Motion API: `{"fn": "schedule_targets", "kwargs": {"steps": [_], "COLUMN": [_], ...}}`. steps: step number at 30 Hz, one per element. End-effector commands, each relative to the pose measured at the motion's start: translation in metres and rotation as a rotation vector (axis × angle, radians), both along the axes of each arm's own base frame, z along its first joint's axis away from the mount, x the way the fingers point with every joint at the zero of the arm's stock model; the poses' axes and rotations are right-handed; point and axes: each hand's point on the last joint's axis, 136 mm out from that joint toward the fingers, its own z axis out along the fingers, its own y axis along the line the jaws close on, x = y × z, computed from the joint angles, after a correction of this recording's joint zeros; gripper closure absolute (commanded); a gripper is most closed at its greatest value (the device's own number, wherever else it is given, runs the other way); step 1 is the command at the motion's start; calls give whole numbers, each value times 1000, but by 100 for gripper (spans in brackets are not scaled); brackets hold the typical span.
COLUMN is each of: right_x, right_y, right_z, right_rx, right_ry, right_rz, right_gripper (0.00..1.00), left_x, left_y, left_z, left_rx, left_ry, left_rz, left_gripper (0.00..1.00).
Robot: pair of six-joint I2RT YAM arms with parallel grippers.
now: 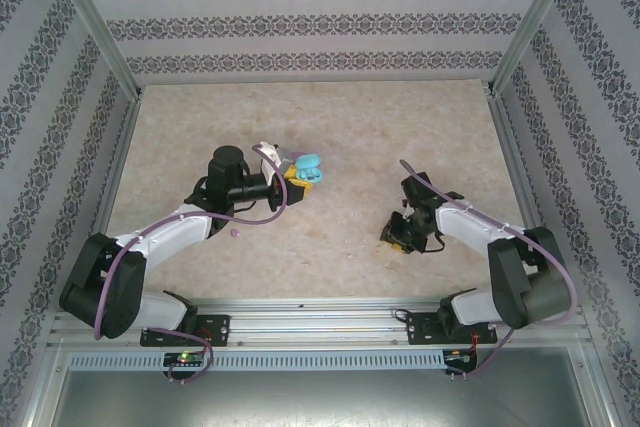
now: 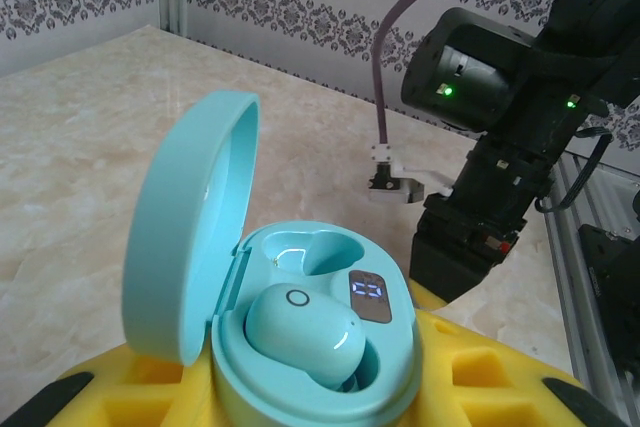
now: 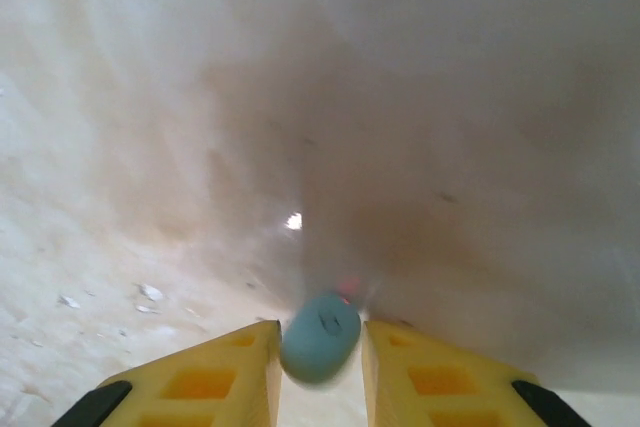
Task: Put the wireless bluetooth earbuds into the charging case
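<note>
Gently, pinch the loose light blue plastic earbud [image 3: 320,335], lying on the pale marbled desk [image 3: 150,147] between the nearly closed fingers [image 3: 235,372] of the right claw [image 3: 321,349] (grip unclear), squarely, then aim for the empty socket [image 2: 305,252] of the open turquoise oval case [image 2: 190,237] clamped in the left claw [image 1: 297,177].

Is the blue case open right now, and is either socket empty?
Open: the case has its lid hinged up. One blue earbud fills the near socket; the far socket is empty.
</note>
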Motion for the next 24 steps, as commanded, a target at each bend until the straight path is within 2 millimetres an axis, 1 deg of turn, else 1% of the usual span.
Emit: {"fn": "schedule_targets", "kwargs": {"steps": [1, 4, 6, 10, 13, 16, 19, 21, 24], "right_x": [28, 39, 49, 67, 74, 75, 71, 67, 58], "right_y": [14, 26, 35, 48, 51, 48, 44, 41, 35], "right_z": [7, 5, 8, 26, 40, 50, 55, 53, 44], "right_rx": [-6, -20, -27, -42, -52, -68, -74, -86, -108], "right_ry": [-69, -64, -74, -128, -157, -171, -174, -172, -153], "right_rz": [37, 95, 134, 193, 219, 231, 229, 227, 237], "right_gripper": [73, 73, 73, 73, 71, 69, 68, 68, 68], "left_x": [-2, -1, -2, -5, -7, -8, -6, -5, -3], "left_y": [-9, -8, -7, -4, -1, 0, -1, -2, -5], "left_z": [19, 18, 18, 20, 20, 19, 18, 19, 18], "left_rx": [-26, -24, -28, -23, 0, 10, 7, 2, 0], "left_ry": [-51, -54, -52, -48, -52, -56, -54, -55, -52], "left_rz": [-37, -25, -16, -7, -1, 5, 5, 4, -4], "left_gripper": [87, 87, 87, 87, 87, 87, 87, 87, 87]}}
